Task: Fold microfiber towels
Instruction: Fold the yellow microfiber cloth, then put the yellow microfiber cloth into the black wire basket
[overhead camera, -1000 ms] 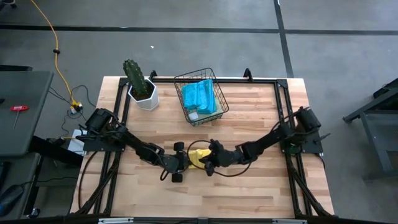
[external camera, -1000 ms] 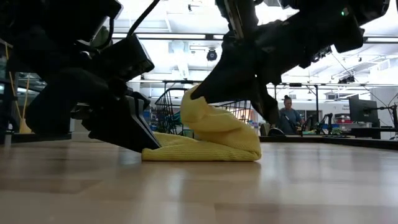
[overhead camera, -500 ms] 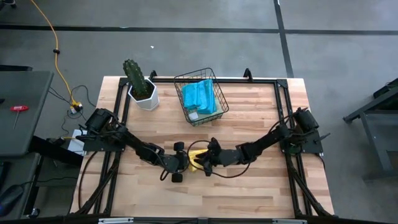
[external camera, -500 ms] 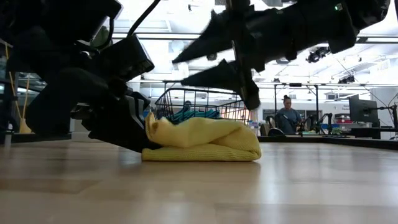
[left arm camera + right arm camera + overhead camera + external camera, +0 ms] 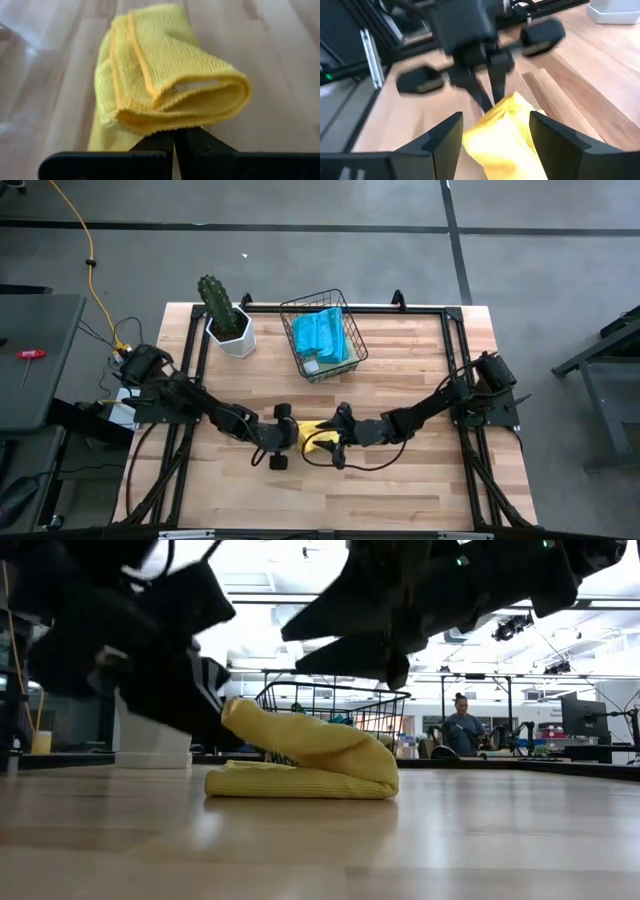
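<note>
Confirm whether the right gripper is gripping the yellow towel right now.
No. The right gripper has its fingers spread wide above the yellow towel, while the left gripper pinches the towel's edge.

Wire basket point(image 5: 322, 335) and cactus pot point(image 5: 231, 330) block the table's far side.

yellow towel point(image 5: 300, 762): folded on table | left gripper point(image 5: 222, 712): pinching its raised edge | right gripper point(image 5: 350, 635): spread above

One yellow towel point(image 5: 318, 438), one wire basket point(image 5: 322, 335), one cactus point(image 5: 217, 302).
</note>
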Robot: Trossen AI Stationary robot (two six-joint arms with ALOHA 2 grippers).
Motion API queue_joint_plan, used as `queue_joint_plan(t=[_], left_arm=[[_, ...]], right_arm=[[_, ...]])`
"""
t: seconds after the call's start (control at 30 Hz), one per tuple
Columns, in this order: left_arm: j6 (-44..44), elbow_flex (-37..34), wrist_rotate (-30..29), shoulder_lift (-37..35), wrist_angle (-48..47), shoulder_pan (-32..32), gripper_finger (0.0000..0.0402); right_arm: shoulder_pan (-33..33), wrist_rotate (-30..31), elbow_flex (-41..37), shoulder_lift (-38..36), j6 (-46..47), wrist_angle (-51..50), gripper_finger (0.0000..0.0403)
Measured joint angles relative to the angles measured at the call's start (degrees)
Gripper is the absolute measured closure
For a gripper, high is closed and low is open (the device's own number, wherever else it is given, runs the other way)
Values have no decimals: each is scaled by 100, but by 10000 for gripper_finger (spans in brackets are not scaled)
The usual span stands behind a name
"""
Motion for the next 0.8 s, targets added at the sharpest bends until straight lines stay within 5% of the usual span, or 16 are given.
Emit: queue_joint_plan(t=[0.4,0.6,0.8], left_arm=[[-42,11,-93,-959,-800,-71,401],[-309,4,-624,-1391,-1326,-166,401],[-502,2,-1290,-1459,-655,-285,401]], right_arm=[[2,225,0,-7,-171,-691,197],[2,247,0,-7,-184,-779,197],[2,257,0,-7,-171,-994,197]])
